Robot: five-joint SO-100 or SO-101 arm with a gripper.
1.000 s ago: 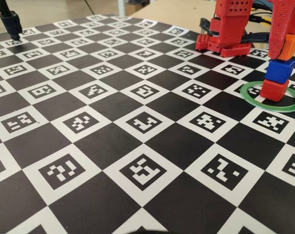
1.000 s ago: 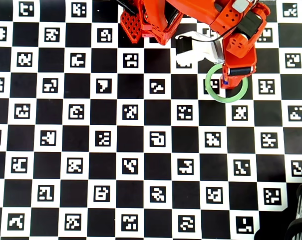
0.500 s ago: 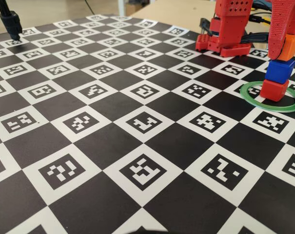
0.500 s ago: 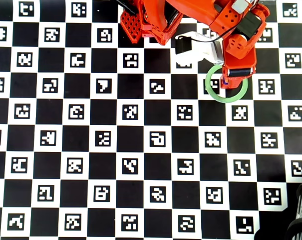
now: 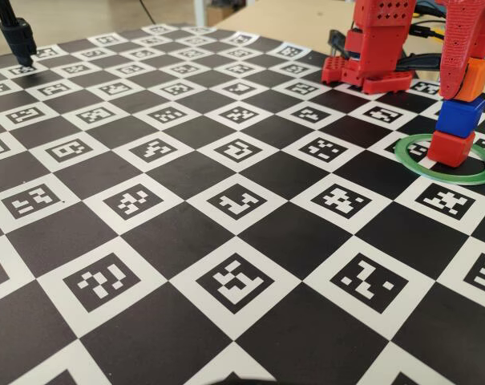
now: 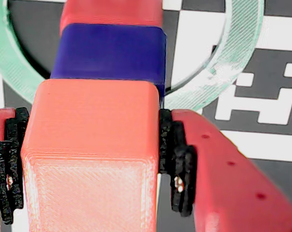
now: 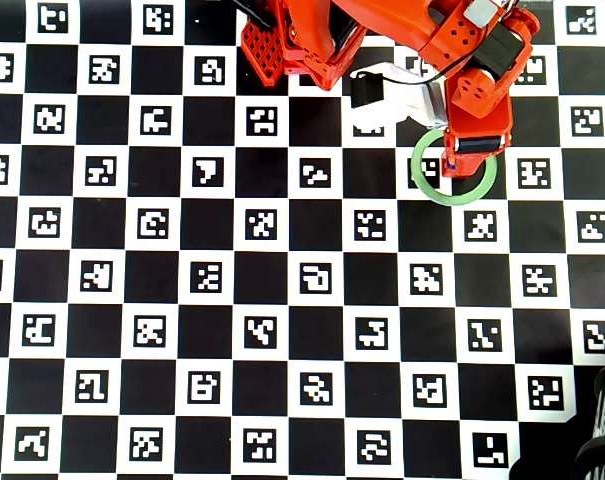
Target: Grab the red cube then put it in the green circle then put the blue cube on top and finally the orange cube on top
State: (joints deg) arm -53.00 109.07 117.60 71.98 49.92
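In the fixed view the red cube (image 5: 451, 148) sits inside the green circle (image 5: 409, 152), and the blue cube (image 5: 460, 116) is stacked on it. My gripper (image 5: 469, 80) is shut on the orange cube (image 5: 474, 79), which is slightly tilted just over the blue cube; I cannot tell whether they touch. The wrist view shows the orange cube (image 6: 92, 159) between the black pads (image 6: 177, 164) of my gripper (image 6: 92, 166), with the blue cube (image 6: 112, 53), red cube (image 6: 112, 12) and green circle (image 6: 237, 72) below. From overhead, the arm hides the cubes over the green circle (image 7: 422, 180).
The arm's red base (image 5: 374, 48) stands just behind the ring on the checkered marker board (image 5: 226, 200). A black stand (image 5: 18, 36) is at the far left corner. A black object (image 7: 594, 455) sits at the lower right edge in the overhead view.
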